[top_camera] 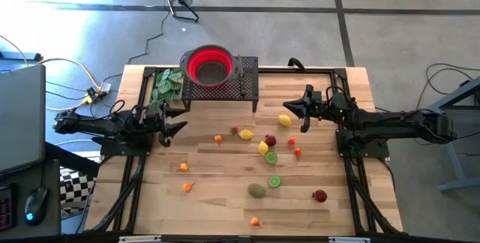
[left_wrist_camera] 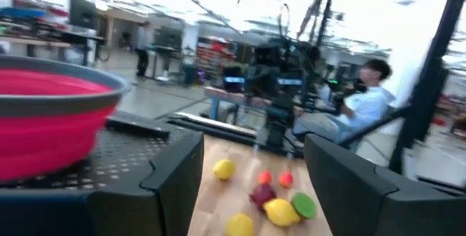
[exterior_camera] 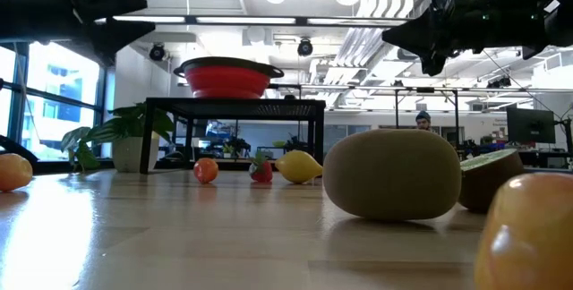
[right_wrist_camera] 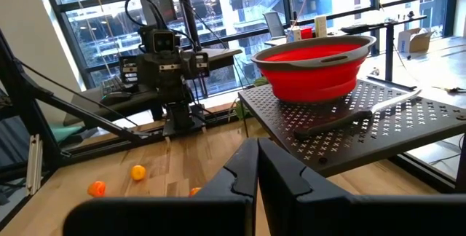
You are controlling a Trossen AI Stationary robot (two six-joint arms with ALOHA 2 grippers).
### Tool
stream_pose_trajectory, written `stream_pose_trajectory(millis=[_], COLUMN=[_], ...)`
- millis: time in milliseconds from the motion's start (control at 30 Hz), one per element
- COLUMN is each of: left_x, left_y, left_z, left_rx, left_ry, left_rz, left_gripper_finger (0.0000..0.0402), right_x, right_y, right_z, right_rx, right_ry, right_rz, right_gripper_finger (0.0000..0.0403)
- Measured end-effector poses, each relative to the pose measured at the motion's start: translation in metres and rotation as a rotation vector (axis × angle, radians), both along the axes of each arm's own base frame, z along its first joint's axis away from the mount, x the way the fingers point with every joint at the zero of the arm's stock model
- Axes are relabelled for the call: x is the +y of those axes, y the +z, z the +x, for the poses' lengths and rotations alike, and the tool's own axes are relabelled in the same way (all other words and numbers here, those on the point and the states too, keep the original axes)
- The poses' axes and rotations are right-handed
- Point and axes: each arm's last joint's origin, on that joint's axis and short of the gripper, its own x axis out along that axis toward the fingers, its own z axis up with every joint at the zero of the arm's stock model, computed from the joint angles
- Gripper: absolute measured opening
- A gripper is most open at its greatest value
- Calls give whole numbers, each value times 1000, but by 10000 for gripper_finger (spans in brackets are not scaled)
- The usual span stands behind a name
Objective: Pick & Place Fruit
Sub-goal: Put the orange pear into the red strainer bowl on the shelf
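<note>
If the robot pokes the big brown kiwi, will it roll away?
Probably a little. The kiwi looks rounded and egg-shaped, so it may wobble or roll sideways on the smooth wooden table. It seems stiff, not squishy, and likely light.

- The wooden table (top_camera: 225, 198) carries a low black perforated stand (top_camera: 247, 93) at its far edge, with a green leafy bunch (top_camera: 166, 85) just beside it.
- Small toy fruits (top_camera: 263, 148) lie scattered on the boards: yellow lemons (top_camera: 284, 121), green lime halves (top_camera: 274, 181), a brown kiwi (top_camera: 257, 190), red and orange pieces (top_camera: 184, 167).
</note>
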Motion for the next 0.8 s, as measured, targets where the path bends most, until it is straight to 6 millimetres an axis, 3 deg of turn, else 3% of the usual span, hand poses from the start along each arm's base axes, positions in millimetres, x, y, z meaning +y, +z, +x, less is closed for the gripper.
stream_pose_trajectory(millis=[367, 667, 800], left_x=[-5, -12, -12], left_y=[-1, 29, 36], left_z=[25, 59, 71], left_rx=[58, 154, 218], left_ry=[-76, -151, -132], left_rz=[-18, -64, -215], left_gripper_finger=[184, 181, 181], right_x=[0, 0, 0], right_y=[0, 5, 8], right_z=[0, 0, -1], right_rx=[0, -33, -44], right_ry=[0, -6, -16], right_rz=[0, -78, -180], right_gripper_finger=[3, 3, 3])
